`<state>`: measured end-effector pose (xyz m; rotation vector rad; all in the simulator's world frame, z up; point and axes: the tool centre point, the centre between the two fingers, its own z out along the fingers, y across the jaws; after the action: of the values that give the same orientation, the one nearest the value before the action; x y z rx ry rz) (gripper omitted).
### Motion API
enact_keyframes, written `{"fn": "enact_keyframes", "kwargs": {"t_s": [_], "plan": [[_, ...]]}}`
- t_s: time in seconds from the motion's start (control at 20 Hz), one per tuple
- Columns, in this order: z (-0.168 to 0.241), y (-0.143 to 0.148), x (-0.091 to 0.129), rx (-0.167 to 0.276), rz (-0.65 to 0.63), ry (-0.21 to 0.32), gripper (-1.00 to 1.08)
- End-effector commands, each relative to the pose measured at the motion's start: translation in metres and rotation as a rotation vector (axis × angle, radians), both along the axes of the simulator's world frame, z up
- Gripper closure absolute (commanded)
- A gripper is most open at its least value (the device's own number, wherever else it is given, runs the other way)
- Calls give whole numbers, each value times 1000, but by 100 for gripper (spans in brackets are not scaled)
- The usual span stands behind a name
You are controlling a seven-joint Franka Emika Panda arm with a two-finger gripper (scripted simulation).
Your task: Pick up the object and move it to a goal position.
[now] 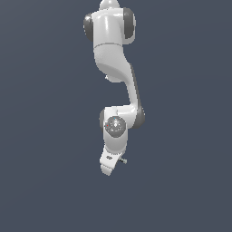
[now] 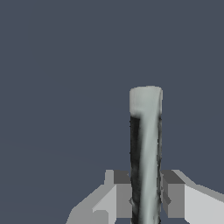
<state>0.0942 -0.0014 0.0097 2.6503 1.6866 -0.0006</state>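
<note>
In the wrist view the object, a silver-grey rod with a dark streak down one side, stands between my two grey fingers and reaches out past them. My gripper is shut on the rod, with a pad pressing on each side of it. In the exterior view my white gripper hangs at the lower end of the arm, and a tiny grey piece with a pale tip sticks out at its side towards the exterior view's right. No goal marker shows.
The white arm runs from the top of the exterior view down to the wrist. Around it there is only a plain dark blue-grey ground.
</note>
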Motion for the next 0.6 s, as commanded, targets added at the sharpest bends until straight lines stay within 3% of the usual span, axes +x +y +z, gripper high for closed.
{"fn": "enact_keyframes", "kwargs": {"t_s": [0.0,0.55], "plan": [[0,0,0,0,0,0,108],[12,-6,-7,0,-1,0,108]]}}
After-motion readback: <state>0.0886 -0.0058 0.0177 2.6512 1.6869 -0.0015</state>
